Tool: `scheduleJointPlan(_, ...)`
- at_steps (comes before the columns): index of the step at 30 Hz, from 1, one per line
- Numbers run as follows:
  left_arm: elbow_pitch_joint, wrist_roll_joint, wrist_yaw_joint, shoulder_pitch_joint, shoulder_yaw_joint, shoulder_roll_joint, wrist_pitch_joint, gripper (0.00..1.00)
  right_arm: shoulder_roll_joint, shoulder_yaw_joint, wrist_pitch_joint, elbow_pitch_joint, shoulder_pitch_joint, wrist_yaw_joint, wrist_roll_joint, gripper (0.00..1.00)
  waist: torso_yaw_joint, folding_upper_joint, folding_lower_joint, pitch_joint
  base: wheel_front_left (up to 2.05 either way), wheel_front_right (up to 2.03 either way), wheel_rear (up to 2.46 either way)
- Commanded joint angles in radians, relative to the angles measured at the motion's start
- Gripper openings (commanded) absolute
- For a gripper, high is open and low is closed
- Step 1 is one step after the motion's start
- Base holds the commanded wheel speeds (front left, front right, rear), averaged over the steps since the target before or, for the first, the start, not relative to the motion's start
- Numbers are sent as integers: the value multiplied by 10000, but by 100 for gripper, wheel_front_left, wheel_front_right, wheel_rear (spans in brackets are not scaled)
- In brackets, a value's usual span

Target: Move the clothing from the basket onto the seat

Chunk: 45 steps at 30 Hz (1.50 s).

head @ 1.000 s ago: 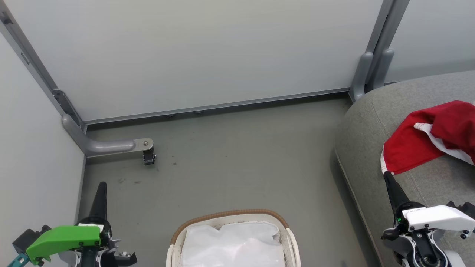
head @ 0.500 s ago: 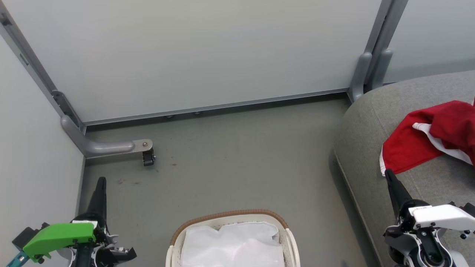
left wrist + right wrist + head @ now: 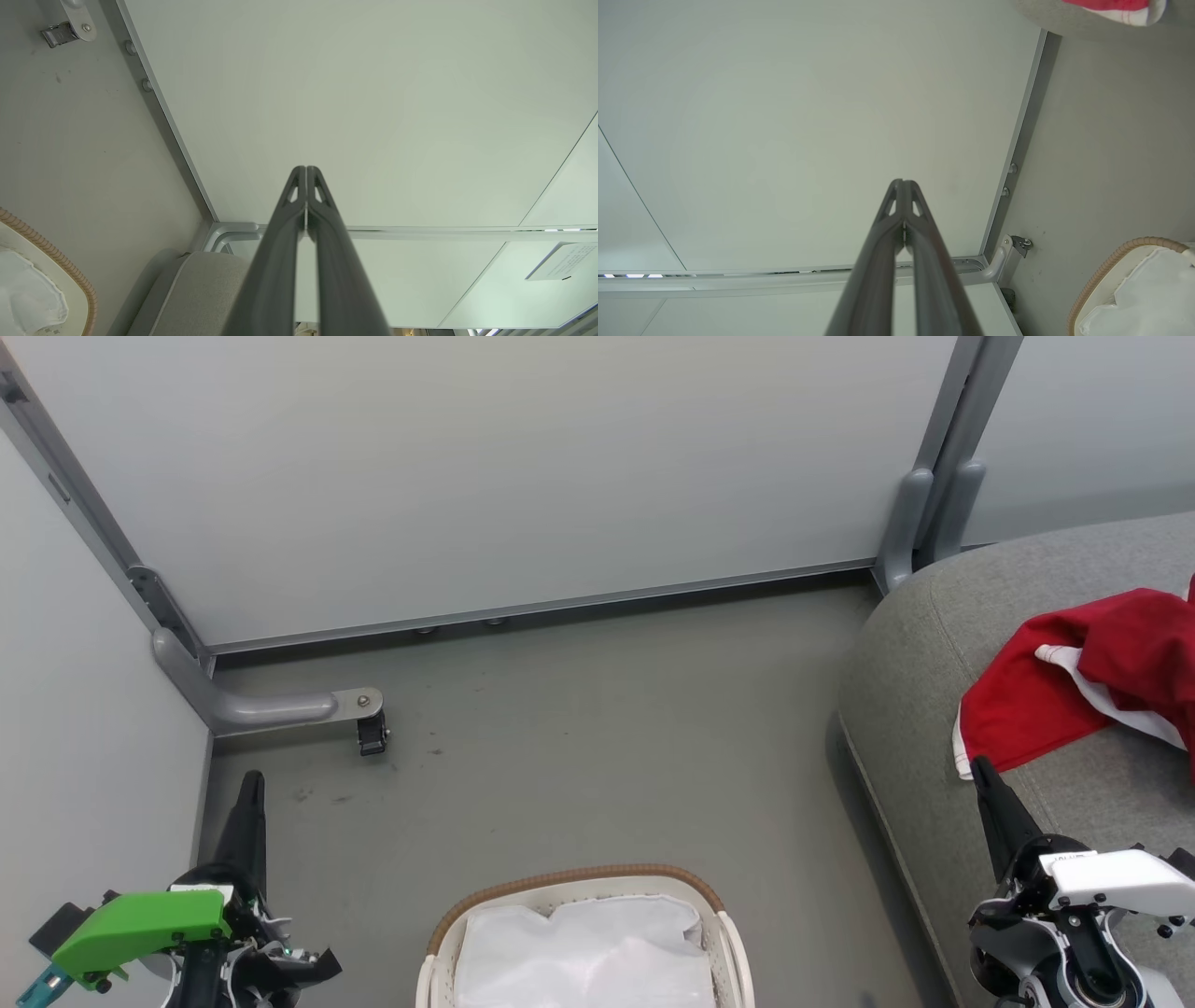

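Looks like a lab test booth dressed as a home corner. Pale partition panels (image 3: 523, 476) w/ grey metal frames stand ahead of both claws. A bracket foot (image 3: 271, 705) w/ small caster (image 3: 372, 737) sits just ahead of left claw (image 3: 250, 784). Bare grey floor (image 3: 579, 728) btwn the claws. Home props: grey seat (image 3: 934, 644) under and right of right claw (image 3: 980, 770), laundry basket (image 3: 579, 880) btwn the two claws, behind their tips. Printed notice (image 3: 556, 261) on a panel, right of left claw in the left wrist view.
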Motion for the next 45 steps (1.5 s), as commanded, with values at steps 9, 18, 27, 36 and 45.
scheduleJointPlan(9, -17, -35, -55, -113, 28, 65, 36, 0, -59, -21, 30, -35, -76, -3, 32, 0, 1, -1, 0, 0, 0, 0, 0)
scheduleJointPlan(18, -18, -35, -55, -113, 28, 66, 35, 0, -59, -21, 29, -35, -75, -3, 32, 0, 1, -1, 0, 0, 0, 0, 0)
scheduleJointPlan(27, -18, -36, -55, -112, 27, 66, 35, 0, -59, -20, 29, -34, -74, -3, 33, 0, 1, -1, 0, 0, 0, 0, 0)
scheduleJointPlan(36, -19, -36, -55, -112, 27, 66, 34, 0, -58, -20, 28, -34, -74, -2, 33, 0, 1, -1, 0, 0, 0, 0, 0)
scheduleJointPlan(45, -18, -36, -55, -112, 27, 64, 34, 0, -58, -19, 28, -34, -74, -3, 33, 0, 1, -1, 0, 0, 0, 0, 0)
